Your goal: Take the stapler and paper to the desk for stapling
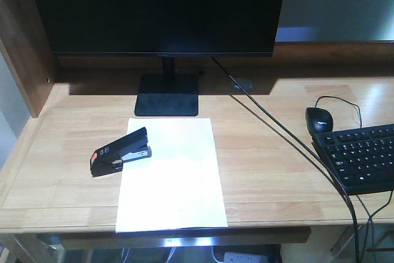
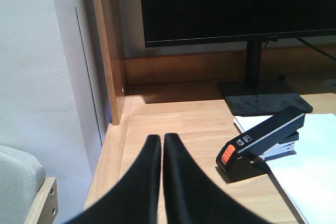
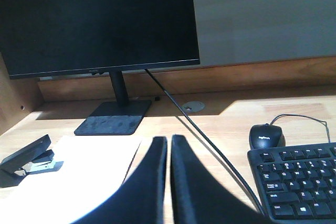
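Observation:
The white paper [image 1: 171, 173] lies flat on the light-wood desk [image 1: 271, 170], in front of the monitor stand. The black stapler [image 1: 120, 151] with its orange-red rear patch rests with its front on the paper's left edge and its rear on bare wood. In the left wrist view the stapler [image 2: 261, 144] sits to the right of my left gripper [image 2: 161, 138], which is shut with nothing in it. My right gripper [image 3: 169, 139] is shut and empty too, held level back from the desk, with the stapler [image 3: 29, 160] far to its left. Neither gripper shows in the front view.
A black monitor [image 1: 160, 10] on a stand [image 1: 167, 93] fills the back. A black mouse [image 1: 319, 119] and keyboard [image 1: 360, 157] lie at the right, with black cables [image 1: 277, 124] running diagonally across the desk. A wooden side panel [image 1: 21, 47] bounds the left.

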Available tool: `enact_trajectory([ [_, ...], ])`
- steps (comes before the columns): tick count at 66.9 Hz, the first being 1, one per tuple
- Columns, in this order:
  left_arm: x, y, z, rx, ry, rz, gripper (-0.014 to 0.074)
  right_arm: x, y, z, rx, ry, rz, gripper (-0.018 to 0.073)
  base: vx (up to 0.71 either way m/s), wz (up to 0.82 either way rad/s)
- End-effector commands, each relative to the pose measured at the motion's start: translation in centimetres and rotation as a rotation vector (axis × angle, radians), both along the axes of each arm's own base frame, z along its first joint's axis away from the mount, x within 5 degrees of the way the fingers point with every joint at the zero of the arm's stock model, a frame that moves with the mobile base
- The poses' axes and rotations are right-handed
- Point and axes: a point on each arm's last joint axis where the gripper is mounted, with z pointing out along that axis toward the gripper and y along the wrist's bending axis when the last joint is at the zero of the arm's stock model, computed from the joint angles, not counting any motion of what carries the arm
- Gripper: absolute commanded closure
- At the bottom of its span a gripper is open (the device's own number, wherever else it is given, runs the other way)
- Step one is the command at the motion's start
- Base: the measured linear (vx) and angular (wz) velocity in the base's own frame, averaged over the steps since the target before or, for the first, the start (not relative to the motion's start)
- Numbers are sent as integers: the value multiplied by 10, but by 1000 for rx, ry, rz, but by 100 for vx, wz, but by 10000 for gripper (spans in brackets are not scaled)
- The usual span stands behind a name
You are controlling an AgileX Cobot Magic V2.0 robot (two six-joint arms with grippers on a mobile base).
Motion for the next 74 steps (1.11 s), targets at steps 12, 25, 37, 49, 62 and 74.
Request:
enact_trajectory([
  [12, 0, 0, -1, -12, -72, -1, 603, -2, 3, 15, -96, -106, 36, 568, 0, 0],
  [25, 0, 0, -1, -12, -72, -1, 603, -3, 5, 18, -198, -165, 16, 568, 0, 0],
  [37, 0, 0, -1, -12, -72, -1, 603, -3, -1, 21, -216, -180, -147, 568, 0, 0],
  [49, 0, 0, -1, -12, -71, -1, 603, -3, -3, 14, -208, -188, -204, 568, 0, 0],
  [62, 0, 0, -1, -12, -71, -1, 603, 3, -1, -16, -222, -230, -187, 568, 0, 0],
  [74, 0, 0, -1, -12, -72, -1, 603, 5, 0, -30, -204, -234, -181, 568, 0, 0],
])
